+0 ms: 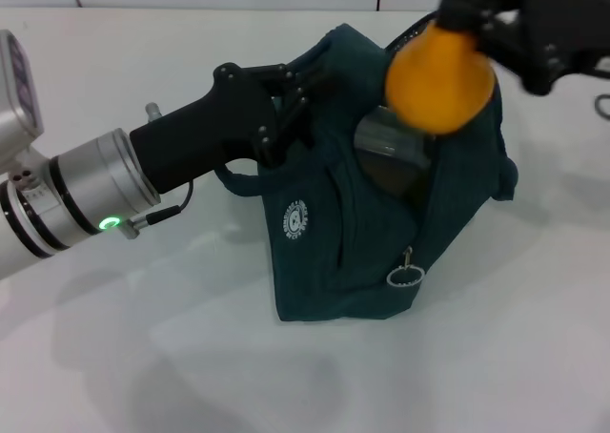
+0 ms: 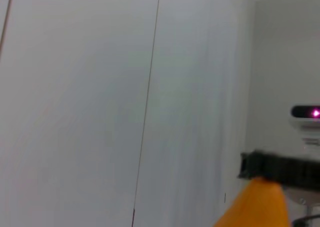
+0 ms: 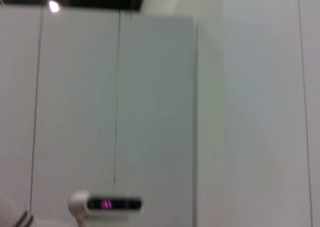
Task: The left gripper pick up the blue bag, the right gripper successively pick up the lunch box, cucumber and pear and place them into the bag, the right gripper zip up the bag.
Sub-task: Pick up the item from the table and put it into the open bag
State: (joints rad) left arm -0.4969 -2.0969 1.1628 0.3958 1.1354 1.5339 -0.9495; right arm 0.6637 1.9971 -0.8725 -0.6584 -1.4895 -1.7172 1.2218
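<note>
The left pincer (image 1: 281,104) is clamped on the upper edge of the blue bag (image 1: 324,261), near one of its loop handles, pulling that side up and back so the bag's mouth gapes toward the right arm. The bag rests on the white table (image 1: 143,357), its base on the surface and its zipper pull (image 1: 404,277) hanging loose at the front, the zip undone. The right pincer (image 1: 477,23) grips the pear (image 1: 440,78) from the far side and holds it directly above the opening, apparently lined up for a drop. In the mouth below, a grey-edged shape shows, likely the lid of the lunch box (image 1: 386,139) already stowed; the cucumber cannot be seen. In the left wrist view, the pear (image 2: 257,207) and a black finger of the right pincer show against pale wall panels. By this reckoning, the pear goes in last and only zipping remains.
</note>
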